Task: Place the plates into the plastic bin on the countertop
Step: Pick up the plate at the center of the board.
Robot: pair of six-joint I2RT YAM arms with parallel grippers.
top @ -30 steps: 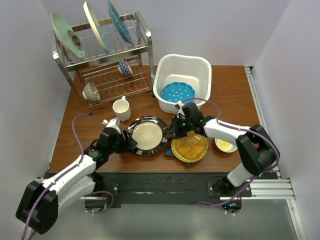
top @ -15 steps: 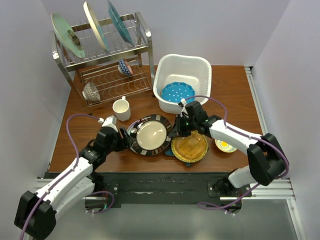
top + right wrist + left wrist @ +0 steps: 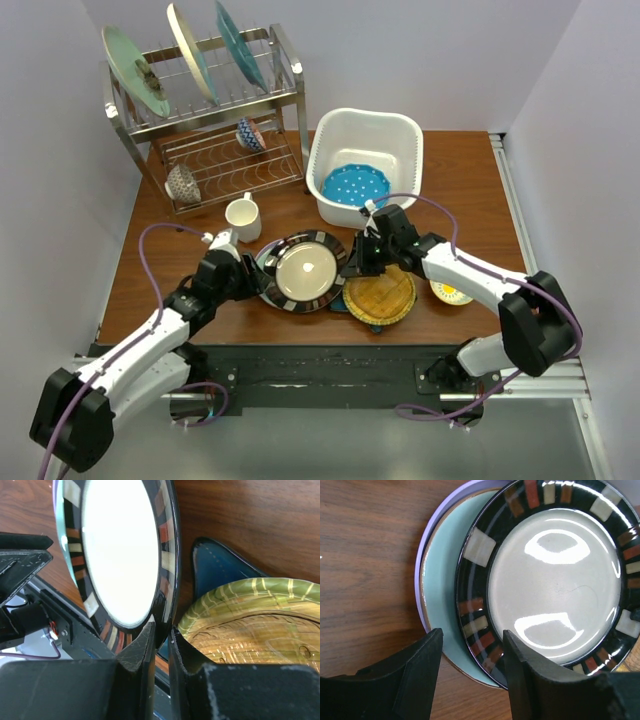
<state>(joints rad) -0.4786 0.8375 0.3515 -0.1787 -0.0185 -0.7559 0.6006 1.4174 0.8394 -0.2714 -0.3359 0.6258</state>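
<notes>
The right gripper is pinched tight on the right rim of the glossy black-rimmed cream plate. This round dish, with cream and rust blocks around its dark border, sits atop a mint plate and a lavender plate on the wood-grain table, in front of the plastic bin. The left gripper has its matte black jaws apart at the stack's left edge, clamping nothing, while the smooth, round-cornered white bin holds a blue dotted plate.
</notes>
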